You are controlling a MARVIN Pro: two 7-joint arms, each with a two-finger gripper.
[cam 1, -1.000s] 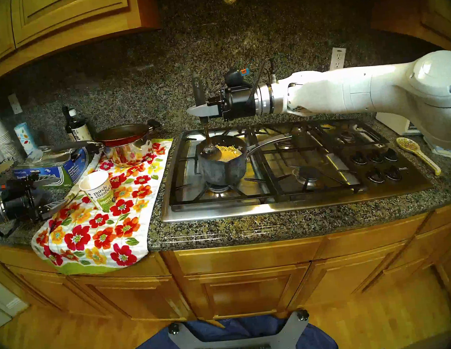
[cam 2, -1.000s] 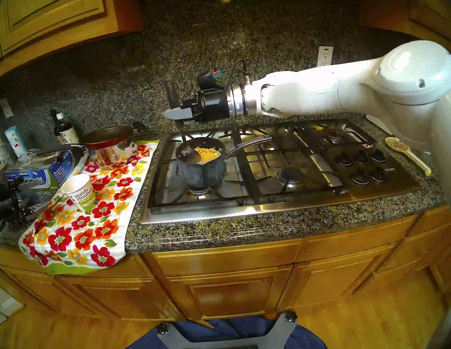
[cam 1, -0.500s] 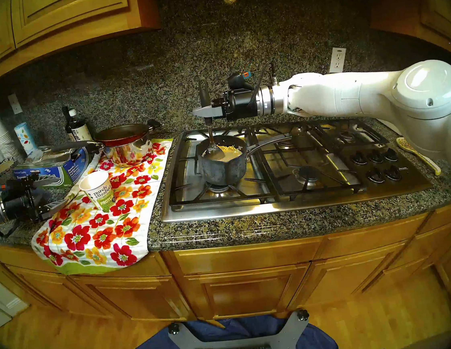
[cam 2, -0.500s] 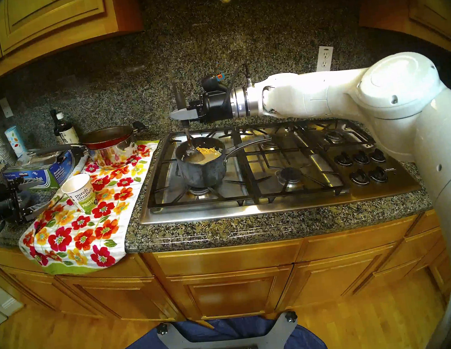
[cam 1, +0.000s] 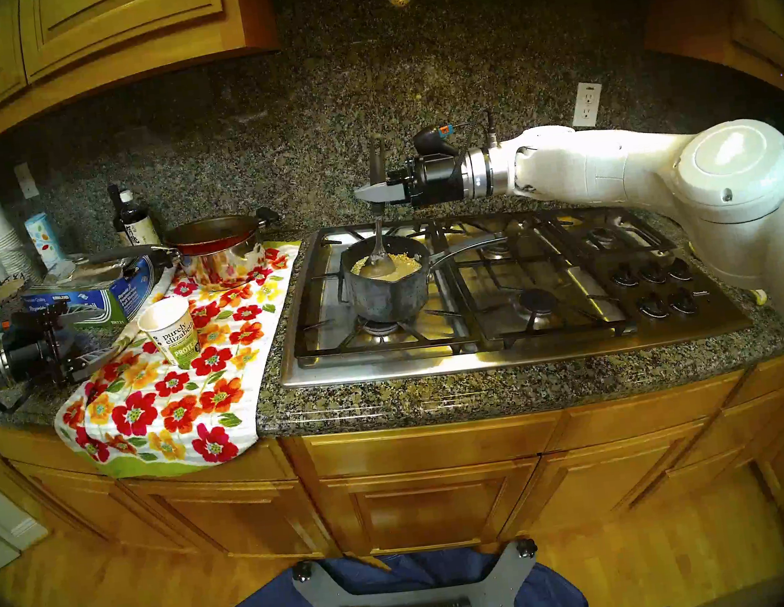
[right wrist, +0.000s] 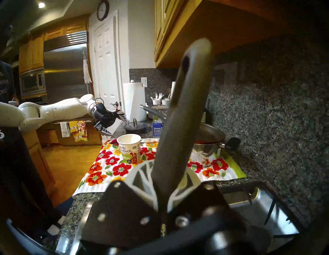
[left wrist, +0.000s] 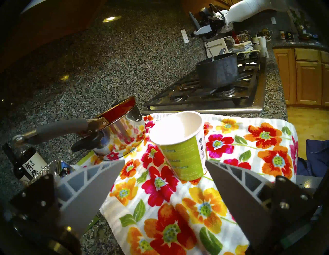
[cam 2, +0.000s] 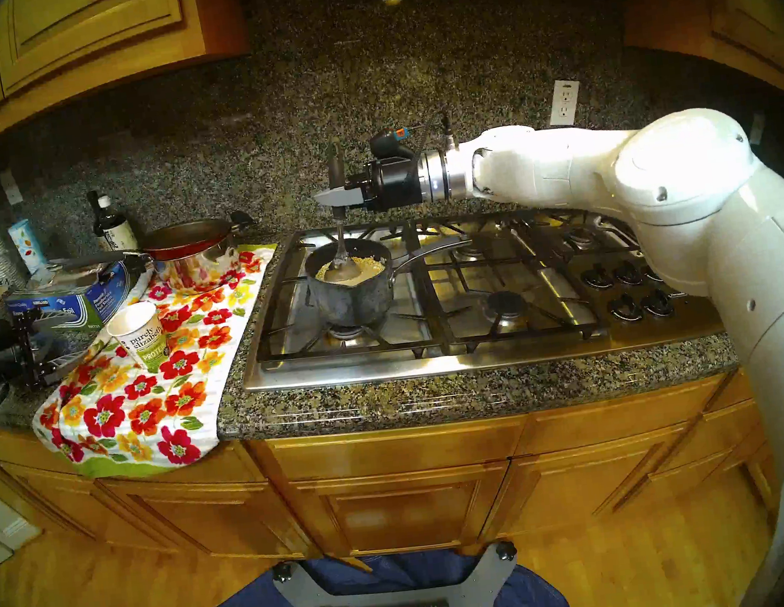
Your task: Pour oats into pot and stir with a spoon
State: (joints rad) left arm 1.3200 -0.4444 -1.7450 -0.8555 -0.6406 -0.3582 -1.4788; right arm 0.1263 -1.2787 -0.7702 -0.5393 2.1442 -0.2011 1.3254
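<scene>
Oats [cam 1: 395, 266] already in pot [cam 1: 386, 291] on stove [cam 1: 507, 346], cup [cam 1: 170, 331] set down, my right gripper [cam 1: 370, 194] clamps spoon [cam 1: 377, 258] mid-stir, left gripper [left wrist: 162, 179] wide and idle, stirring right.

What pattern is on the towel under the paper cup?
Red, orange and yellow flowers with green leaves on white towel, clearest in the left wrist view.

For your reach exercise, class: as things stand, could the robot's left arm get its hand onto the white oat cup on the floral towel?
Probably yes. The left hand is open and empty, pointing at the upright cup, with only bare floral towel between them.
</scene>
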